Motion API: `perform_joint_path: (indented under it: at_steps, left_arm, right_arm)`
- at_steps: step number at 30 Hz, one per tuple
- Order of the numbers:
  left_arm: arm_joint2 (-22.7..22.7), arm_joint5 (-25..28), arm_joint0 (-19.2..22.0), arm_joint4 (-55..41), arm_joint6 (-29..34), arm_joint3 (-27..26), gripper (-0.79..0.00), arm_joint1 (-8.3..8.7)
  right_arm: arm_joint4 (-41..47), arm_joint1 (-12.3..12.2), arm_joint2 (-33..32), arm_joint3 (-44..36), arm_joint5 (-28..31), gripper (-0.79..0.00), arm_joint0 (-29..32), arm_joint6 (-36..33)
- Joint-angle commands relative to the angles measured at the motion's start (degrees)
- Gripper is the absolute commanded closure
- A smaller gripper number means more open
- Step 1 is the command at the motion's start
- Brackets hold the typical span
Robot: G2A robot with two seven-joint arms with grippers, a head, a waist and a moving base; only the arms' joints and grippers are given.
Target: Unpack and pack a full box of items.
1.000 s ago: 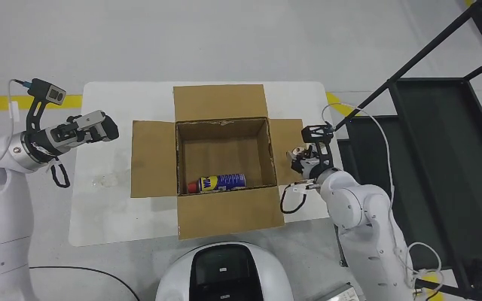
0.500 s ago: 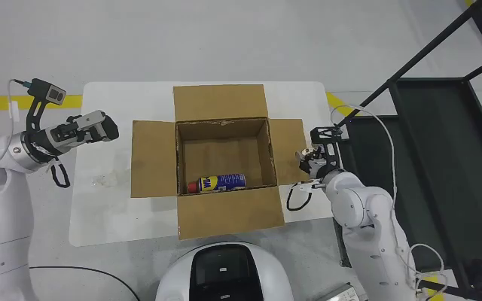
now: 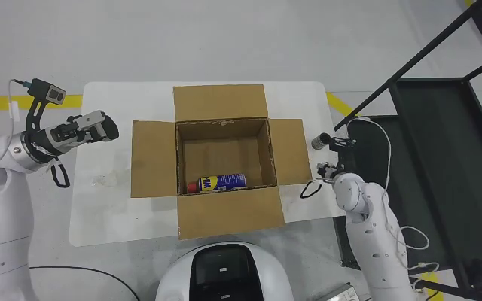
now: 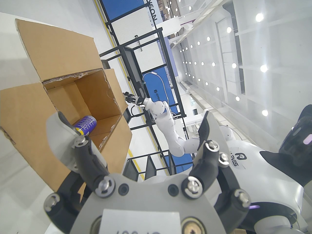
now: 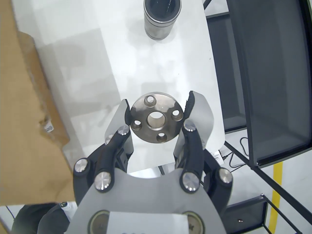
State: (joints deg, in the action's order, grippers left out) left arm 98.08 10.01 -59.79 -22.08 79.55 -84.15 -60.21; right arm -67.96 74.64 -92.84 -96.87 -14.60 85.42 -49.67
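**Flange (image 5: 168, 126) gripped in right claw (image 5: 158, 105), free counter below**

Your right claw is clenched on the round metal flange. Both fingers press on its rim, and the disc lies flat with its bore pointing up to the wrist. I cannot tell whether it already touches the counter (image 5: 146, 69) or hangs a little above it. I judge the step in hand is to put this unpacked piece down.

Straight beyond the fingertips a metal sleeve (image 5: 159, 23) stands upright, apart from the flange, with bare white surface between them. To one side of the claw is the flap of the box (image 3: 154, 158). To the other side the counter edge is near, and past it stands a dark rack (image 5: 263, 62). So the room is narrow across the claw and longer ahead; please release straight down.

A spray can (image 3: 222, 182) lies in the box, its long axis along the wall nearest to the robot. It is about midway between the two arms. Your left claw (image 4: 132, 122) is released, with nothing in it, and hangs well apart from the box on its far side.
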Motion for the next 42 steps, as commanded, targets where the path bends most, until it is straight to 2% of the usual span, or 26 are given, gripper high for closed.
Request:
perform_joint_path:
  at_steps: [1,14,21,23,24,26,27,28,29,36,42]
  left_arm:
    - [0.0,0.0,0.0,0.0,0.0,0.0,-0.785,0.0]
    - [0.0,0.0,0.0,0.0,0.0,0.0,-0.785,0.0]
    - [0.0,0.0,0.0,0.0,0.0,0.0,-0.785,0.0]
    - [0.0,0.0,0.0,0.0,0.0,0.0,-0.785,0.0]
    - [0.0,0.0,0.0,0.0,0.0,0.0,-0.785,0.0]
    - [0.0,0.0,0.0,0.0,0.0,0.0,-0.785,0.0]
    - [0.0,0.0,0.0,0.0,0.0,0.0,-0.785,0.0]
    - [0.0,0.0,0.0,0.0,0.0,0.0,-0.785,0.0]
    - [0.0,0.0,0.0,0.0,0.0,0.0,-0.785,0.0]
    - [0.0,0.0,0.0,0.0,0.0,0.0,-0.785,0.0]
    - [0.0,0.0,0.0,0.0,0.0,0.0,-0.785,0.0]
  right_arm:
    - [0.0,0.1,0.7,2.9,-0.7,0.0,-1.5,0.9]
    - [1.7,0.8,3.8,19.7,-3.3,0.0,-10.9,7.4]
    - [1.4,0.8,4.1,25.2,-4.2,0.0,-14.3,8.8]
    - [1.3,0.8,4.1,26.1,-4.4,-0.169,-14.9,8.7]
    - [1.2,0.8,4.2,26.5,-4.5,-0.197,-15.1,8.7]
    - [1.1,0.8,4.4,27.2,-4.5,-0.443,-15.6,8.5]
    - [1.0,0.8,4.5,27.5,-4.6,-0.6,-15.8,8.5]
    - [1.0,0.8,4.6,27.8,-4.6,-0.705,-16.0,8.4]
    - [1.1,0.8,4.6,28.2,-4.6,-0.767,-16.2,8.3]
    - [3.1,0.7,3.6,28.4,-4.4,-0.785,-16.1,8.4]
    - [4.1,-0.2,-1.0,18.0,-4.1,-0.785,-9.1,7.0]
